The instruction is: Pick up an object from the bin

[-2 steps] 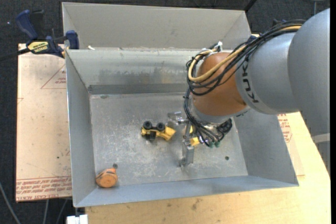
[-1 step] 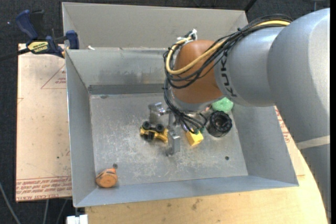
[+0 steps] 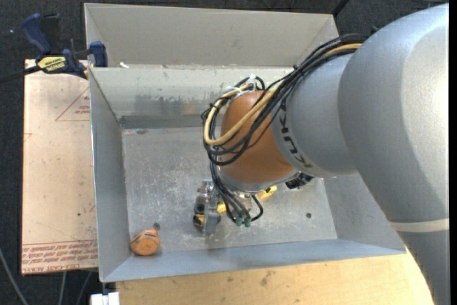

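One gripper (image 3: pixel 207 216) sits low over the floor of one grey bin (image 3: pixel 107 153), middle, near the front wall. Can't tell if it's open or closed, or gripping anything. One orange roundish object (image 3: pixel 145 244) lies in the front-left corner, left of the gripper and apart from it. One yellow piece (image 3: pixel 268 191) peeks from under the wrist, kind unclear.

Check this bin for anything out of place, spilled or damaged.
Nothing looks spilled or damaged. A small orange lump lies in the view's lower left corner of the bin, apart from the gripper, which is low over the scuffed floor.
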Controlling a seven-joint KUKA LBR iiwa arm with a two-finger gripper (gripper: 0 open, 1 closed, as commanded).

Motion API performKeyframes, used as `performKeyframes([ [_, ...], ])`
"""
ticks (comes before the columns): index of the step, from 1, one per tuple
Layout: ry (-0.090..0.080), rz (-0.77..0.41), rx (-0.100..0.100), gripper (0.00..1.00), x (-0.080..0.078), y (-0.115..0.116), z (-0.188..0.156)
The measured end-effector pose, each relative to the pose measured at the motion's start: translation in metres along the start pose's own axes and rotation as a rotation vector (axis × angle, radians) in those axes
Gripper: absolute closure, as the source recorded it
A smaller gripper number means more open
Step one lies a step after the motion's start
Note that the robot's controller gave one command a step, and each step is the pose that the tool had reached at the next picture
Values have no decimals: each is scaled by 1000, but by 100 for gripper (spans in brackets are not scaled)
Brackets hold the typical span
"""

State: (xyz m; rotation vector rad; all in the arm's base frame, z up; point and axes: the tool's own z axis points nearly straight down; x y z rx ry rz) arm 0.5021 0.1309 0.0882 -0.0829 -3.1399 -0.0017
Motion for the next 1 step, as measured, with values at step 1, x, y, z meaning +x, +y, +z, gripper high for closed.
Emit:
performKeyframes([
  [1,0,-1,0,100,0,0,0],
])
